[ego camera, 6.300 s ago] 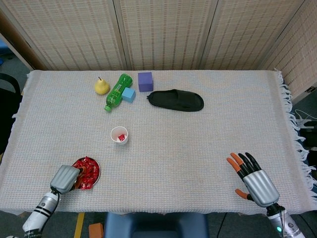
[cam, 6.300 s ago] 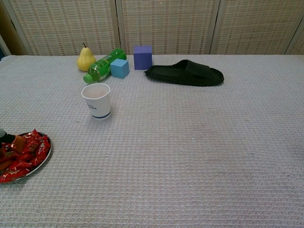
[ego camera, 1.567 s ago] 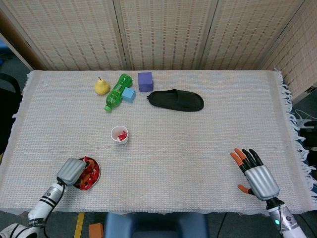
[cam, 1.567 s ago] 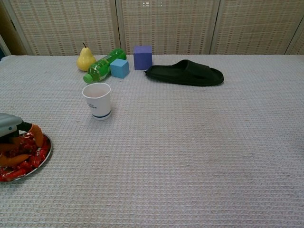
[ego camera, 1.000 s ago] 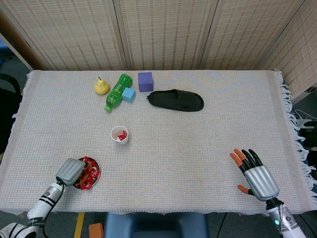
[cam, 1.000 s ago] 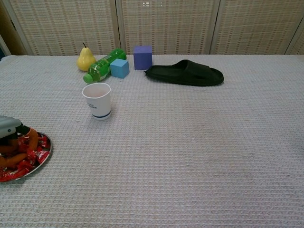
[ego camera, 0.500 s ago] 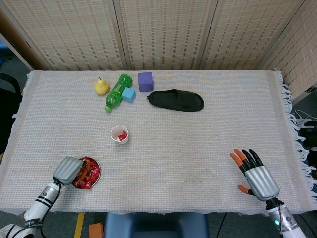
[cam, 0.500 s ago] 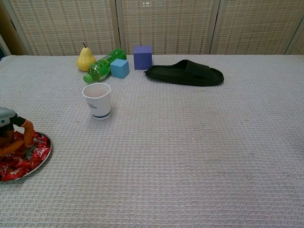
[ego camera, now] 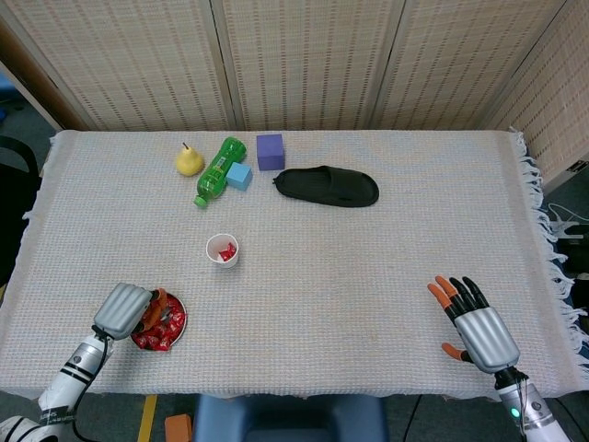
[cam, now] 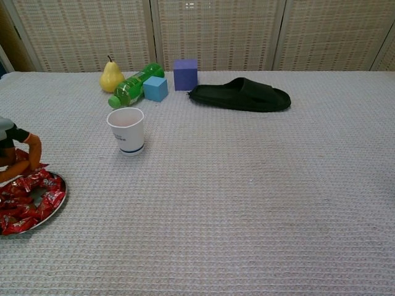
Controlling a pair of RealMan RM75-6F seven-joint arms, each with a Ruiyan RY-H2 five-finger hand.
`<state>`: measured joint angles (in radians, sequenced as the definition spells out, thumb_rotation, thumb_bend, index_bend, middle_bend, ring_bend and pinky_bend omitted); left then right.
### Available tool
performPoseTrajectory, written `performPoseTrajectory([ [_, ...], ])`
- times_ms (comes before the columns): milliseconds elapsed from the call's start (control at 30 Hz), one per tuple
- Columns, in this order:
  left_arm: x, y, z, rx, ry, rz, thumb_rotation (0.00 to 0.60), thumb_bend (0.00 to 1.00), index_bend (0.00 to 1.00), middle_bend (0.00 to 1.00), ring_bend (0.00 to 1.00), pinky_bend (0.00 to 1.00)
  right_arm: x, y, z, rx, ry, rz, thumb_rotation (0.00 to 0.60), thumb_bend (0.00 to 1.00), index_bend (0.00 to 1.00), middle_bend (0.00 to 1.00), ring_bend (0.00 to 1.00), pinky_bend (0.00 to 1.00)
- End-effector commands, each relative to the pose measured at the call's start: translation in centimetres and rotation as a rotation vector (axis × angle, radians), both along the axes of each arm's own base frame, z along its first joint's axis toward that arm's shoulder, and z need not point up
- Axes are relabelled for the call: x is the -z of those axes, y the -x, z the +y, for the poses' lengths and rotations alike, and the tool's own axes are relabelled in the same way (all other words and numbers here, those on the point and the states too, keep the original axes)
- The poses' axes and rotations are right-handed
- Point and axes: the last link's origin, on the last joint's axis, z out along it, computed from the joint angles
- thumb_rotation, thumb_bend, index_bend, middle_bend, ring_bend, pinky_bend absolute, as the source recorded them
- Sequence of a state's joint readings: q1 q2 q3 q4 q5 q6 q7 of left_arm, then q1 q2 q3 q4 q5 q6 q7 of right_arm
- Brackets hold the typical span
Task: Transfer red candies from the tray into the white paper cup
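Note:
A metal tray [ego camera: 181, 319] [cam: 59, 205] piled with red candies [ego camera: 158, 331] [cam: 24, 200] sits near the table's front left edge. My left hand [ego camera: 124, 311] [cam: 13, 153] hovers just above the tray's left side, its fingers curled around what looks like a red candy [cam: 22, 158]. The white paper cup [ego camera: 222, 250] [cam: 126, 131] stands upright farther back and to the right of the tray, with a few red candies inside it [ego camera: 226, 249]. My right hand [ego camera: 477, 325] lies at the front right with its fingers spread and nothing in it.
Along the back stand a yellow pear [ego camera: 189, 160], a green bottle [ego camera: 215, 170] lying on its side, a light blue cube [ego camera: 238, 176], a purple cube [ego camera: 270, 151] and a black slipper [ego camera: 328, 186]. The woven cloth ends close to both hands at the front edge.
My left hand dug into the candies, closed its fingers and has now risen off the tray, shifting slightly left. The right hand has stayed put.

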<state>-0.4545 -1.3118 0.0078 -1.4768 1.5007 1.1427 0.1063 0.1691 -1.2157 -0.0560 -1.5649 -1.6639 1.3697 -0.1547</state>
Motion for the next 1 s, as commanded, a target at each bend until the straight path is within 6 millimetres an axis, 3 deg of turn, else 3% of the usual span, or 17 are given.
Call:
performPoseTrajectory([
  [33,-1.3,-2.2,1.4,0.052,-0.036,-0.010,0.600,0.59,0.55,1.00,1.00,1.00,0.0,0.0,-0.1,0.003,0.001,0.000,0.600,0.00,0.00,0.00,0.00,0.00],
  [233,-2.0,-6.9,4.4,0.133,-0.056,-0.033,0.600,0.59,0.55,1.00,1.00,1.00,0.1,0.2,-0.5,0.017,0.006,0.004,0.600,0.00,0.00,0.00,0.00,0.00],
  [500,0.5,-12.4,7.4,0.199,-0.001,-0.011,0.600,0.59,0.55,1.00,1.00,1.00,0.1,0.6,-1.0,0.044,0.013,0.010,0.600,0.00,0.00,0.00,0.00,0.00],
  [667,2.4,-13.8,8.4,0.211,0.020,0.020,0.600,0.60,0.55,1.00,1.00,1.00,0.0,0.8,-1.1,0.055,0.018,0.012,0.600,0.00,0.00,0.00,0.00,0.00],
  [1000,3.5,-13.9,10.8,0.171,0.019,0.034,0.600,0.59,0.55,1.00,1.00,1.00,-0.4,0.9,-1.2,0.072,0.038,0.012,0.600,0.00,0.00,0.00,0.00,0.00],
])
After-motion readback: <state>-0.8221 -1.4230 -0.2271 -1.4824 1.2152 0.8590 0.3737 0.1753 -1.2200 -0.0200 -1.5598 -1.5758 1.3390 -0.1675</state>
